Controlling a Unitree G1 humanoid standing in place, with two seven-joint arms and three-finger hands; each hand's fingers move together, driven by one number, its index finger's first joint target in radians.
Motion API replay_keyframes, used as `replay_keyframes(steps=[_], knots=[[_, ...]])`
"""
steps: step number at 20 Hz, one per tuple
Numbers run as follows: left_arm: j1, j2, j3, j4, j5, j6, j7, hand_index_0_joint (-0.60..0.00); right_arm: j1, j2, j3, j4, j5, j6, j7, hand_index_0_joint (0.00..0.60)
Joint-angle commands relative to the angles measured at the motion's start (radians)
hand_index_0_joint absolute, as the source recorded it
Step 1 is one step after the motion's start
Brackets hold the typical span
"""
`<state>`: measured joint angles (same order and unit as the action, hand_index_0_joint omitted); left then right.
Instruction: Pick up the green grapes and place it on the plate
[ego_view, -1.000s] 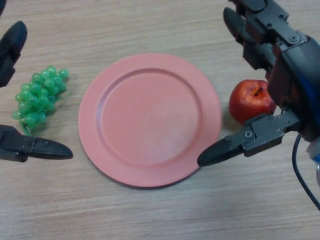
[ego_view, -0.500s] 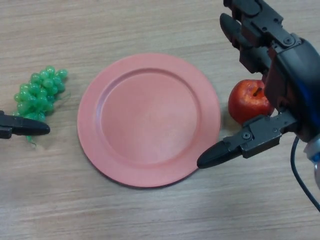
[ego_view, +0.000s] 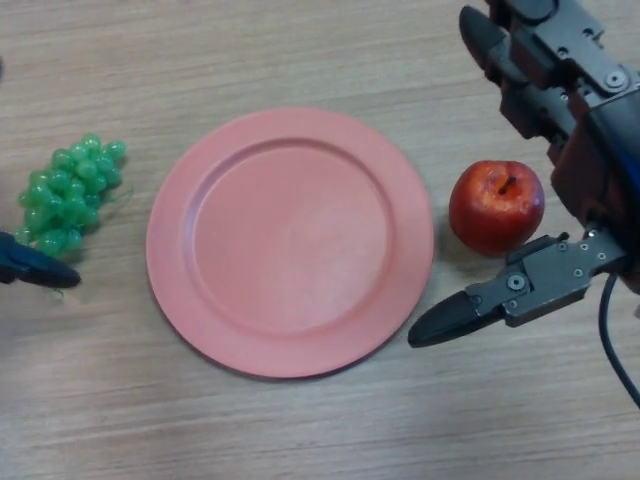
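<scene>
Grapes, green plastic bunch (ego_view: 68, 194), lie on wooden counter (ego_view: 300, 420) just left of empty pink round plate (ego_view: 290, 242), not yet gripped. Left robot hand (ego_view: 35, 268) barely shows beside them; can't tell its fingers. Right robot hand (ego_view: 560, 180) spread wide around red apple (ego_view: 496, 207), idle.

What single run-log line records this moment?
grapes: on table, unheld | plate: bare | left hand: beside grapes | right hand: open, around apple
</scene>
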<state>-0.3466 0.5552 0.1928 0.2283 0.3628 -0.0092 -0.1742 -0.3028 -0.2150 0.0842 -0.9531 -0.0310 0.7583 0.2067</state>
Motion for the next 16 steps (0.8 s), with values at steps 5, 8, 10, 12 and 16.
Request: replay_keyframes(steps=[5, 8, 10, 12, 16], knots=[[-0.076, 0.078, 0.034, 0.127, 0.185, -0.193, 0.162, 0.000, 0.000, -0.026, -0.073, -0.065, 0.064, -0.108, -0.035, 0.000], [-0.069, 0.075, 0.018, 0.151, 0.242, -0.203, 0.164, 0.000, 0.006, -0.034, -0.092, -0.070, 0.087, -0.104, -0.039, 0.000], [-0.060, 0.061, 0.017, 0.134, 0.241, -0.202, 0.142, 0.000, 0.005, -0.043, -0.100, -0.079, 0.099, -0.091, -0.045, 0.000], [-0.050, 0.046, 0.015, 0.121, 0.244, -0.200, 0.135, 0.000, 0.012, -0.048, -0.095, -0.085, 0.097, -0.095, -0.052, 0.000], [-0.038, 0.023, 0.015, 0.129, 0.227, -0.173, 0.129, -0.300, 0.031, -0.049, -0.096, -0.089, 0.099, -0.104, -0.050, 0.000]])
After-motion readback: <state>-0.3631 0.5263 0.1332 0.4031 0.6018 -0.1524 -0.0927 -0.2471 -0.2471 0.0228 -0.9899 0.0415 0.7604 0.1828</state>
